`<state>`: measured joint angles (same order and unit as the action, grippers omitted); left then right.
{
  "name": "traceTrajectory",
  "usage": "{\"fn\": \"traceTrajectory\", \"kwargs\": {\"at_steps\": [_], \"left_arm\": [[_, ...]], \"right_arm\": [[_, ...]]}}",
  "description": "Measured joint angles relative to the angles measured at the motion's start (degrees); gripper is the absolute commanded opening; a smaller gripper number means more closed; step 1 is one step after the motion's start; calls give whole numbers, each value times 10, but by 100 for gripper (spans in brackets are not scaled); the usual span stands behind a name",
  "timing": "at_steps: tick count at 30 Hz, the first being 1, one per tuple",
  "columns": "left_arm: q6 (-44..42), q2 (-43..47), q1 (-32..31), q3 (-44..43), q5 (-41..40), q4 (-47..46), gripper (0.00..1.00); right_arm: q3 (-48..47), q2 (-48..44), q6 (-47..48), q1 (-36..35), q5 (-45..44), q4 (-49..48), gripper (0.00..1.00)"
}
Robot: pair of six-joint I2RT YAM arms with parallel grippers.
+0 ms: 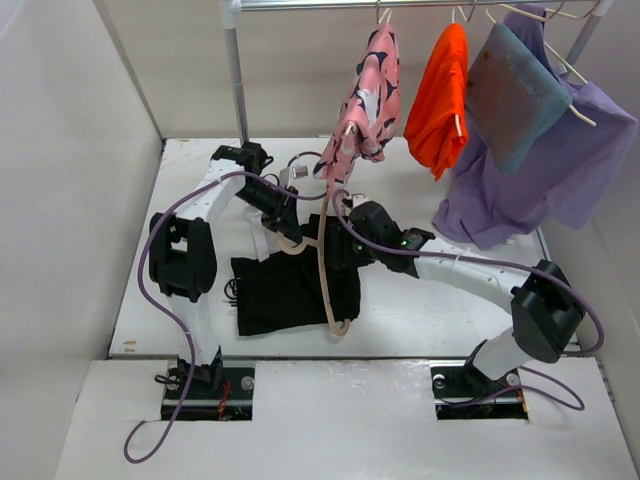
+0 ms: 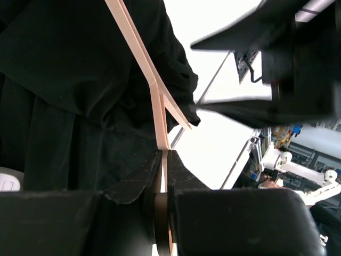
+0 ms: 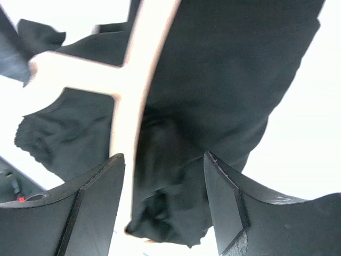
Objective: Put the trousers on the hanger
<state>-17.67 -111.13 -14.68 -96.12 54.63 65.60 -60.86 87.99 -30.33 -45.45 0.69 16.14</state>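
Your left gripper [image 2: 164, 156] sat closest in its wrist view, its fingers [image 2: 136, 178] pinched together on a thin beige bar of the hanger [image 2: 154, 90]. Black trousers [image 2: 69, 80] filled the left of that view, lying behind the hanger. Dark blurred arm parts blocked the upper right.

Your right gripper [image 3: 162, 160] had its fingers [image 3: 96, 181] spread apart. Bunched trouser cloth hung in the gap, and a pale hanger bar ran just beside the left finger.

From above, the trousers lay crumpled on the white table [image 1: 450, 310], left of centre. The hanger stood across their right edge, hook end up near both grippers. Both arms met over that spot and hid the cloth's upper edge.

No readable writing: small coloured bits in the left wrist background were too blurred.

Behind, a metal rail [image 1: 400, 5] on a pole [image 1: 237, 80] carried other hangers:
- a pink patterned garment [image 1: 368, 100], hanging just above the grippers
- an orange garment [image 1: 440, 95]
- a blue-grey cloth [image 1: 515, 95] in front of a purple shirt [image 1: 570, 170]

Purple cables [image 1: 150, 290] looped along both arms.
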Motion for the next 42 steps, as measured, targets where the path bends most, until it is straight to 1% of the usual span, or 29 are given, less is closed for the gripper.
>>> {"fn": "traceTrajectory", "kwargs": {"at_steps": [6, 12, 13, 14, 15, 17, 18, 19, 20, 22, 23, 27, 30, 31, 33, 36, 39, 42], "left_arm": [[11, 0, 0, 0, -3, -7, 0], [15, 0, 0, 0, -6, -12, 0], [15, 0, 0, 0, -6, -12, 0], [15, 0, 0, 0, -7, -13, 0], [16, 0, 0, 0, -7, -13, 0], [16, 0, 0, 1, -9, -14, 0], [16, 0, -1, 2, -10, -17, 7], [14, 0, -1, 2, -12, -16, 13], [11, 0, -1, 2, -13, -14, 19], [1, 0, -1, 2, -17, -16, 30], [-2, 0, -2, 2, -22, -17, 37], [-23, 8, -6, 7, -56, -23, 50], [-39, 33, -10, 23, -87, -36, 57], [-45, 49, -11, 34, -97, -47, 62], [-61, 86, -13, 57, -131, -72, 66], [-89, 167, -14, 106, -175, -135, 71], [-131, 272, -14, 178, -209, -206, 77], [-184, 386, -13, 257, -238, -264, 79]], "right_arm": [[-7, -2, -22, -47, -18, -11, 66], [-58, 81, -50, -60, -54, 2, 66], [-62, 92, -52, -60, -57, 3, 63], [-65, 102, -54, -59, -60, 5, 57], [-67, 111, -56, -59, -63, 7, 40], [-76, 125, -68, -59, -62, 10, 24], [-82, 129, -70, -59, -61, 10, 18], [-85, 131, -76, -60, -63, 13, 5], [-88, 132, -80, -60, -63, 14, 0], [-91, 133, -83, -59, -56, 19, 0], [-92, 133, -84, -59, -51, 21, 0], [-84, 125, -90, -51, -4, 16, 0], [-55, 104, -93, -33, 55, -8, 0], [-43, 97, -93, -23, 76, -17, 0], [-22, 87, -93, -2, 113, -31, 0], [-11, 80, -85, 20, 160, -46, 0], [-11, 73, -75, 29, 189, -54, 0], [-7, 66, -70, 40, 204, -55, 0]]}}
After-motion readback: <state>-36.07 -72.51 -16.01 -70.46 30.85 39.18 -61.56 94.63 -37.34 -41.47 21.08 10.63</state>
